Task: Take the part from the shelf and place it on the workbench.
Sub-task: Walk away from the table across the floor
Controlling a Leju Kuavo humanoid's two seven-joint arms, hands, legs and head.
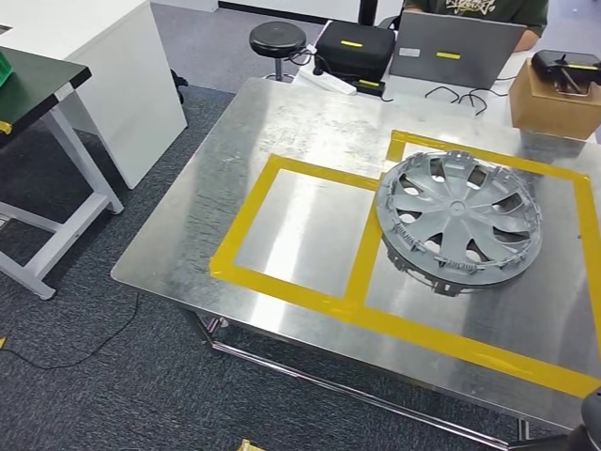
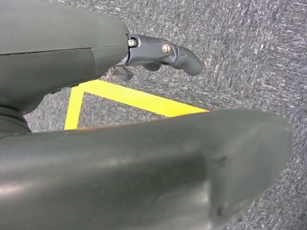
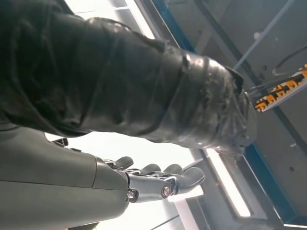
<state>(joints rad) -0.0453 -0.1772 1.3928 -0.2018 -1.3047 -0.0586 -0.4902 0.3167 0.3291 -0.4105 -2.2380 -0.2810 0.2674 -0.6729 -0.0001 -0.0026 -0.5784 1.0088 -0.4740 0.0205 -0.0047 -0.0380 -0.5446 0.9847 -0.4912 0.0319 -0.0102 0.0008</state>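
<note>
The part is a grey wheel cover lying flat on the metal workbench, inside the right-hand rectangle of yellow tape. No hand touches it. My left hand hangs over grey carpet marked with yellow tape, its fingers stretched out and holding nothing. My right hand points up toward ceiling lights, its fingers straight and apart from the taped thumb, with nothing in it. A dark bit of my right arm shows at the bench's near right corner.
A person sits behind a laptop at the far side. A black case, a stool and a cardboard box stand there too. A white cabinet and a green-topped table are on the left.
</note>
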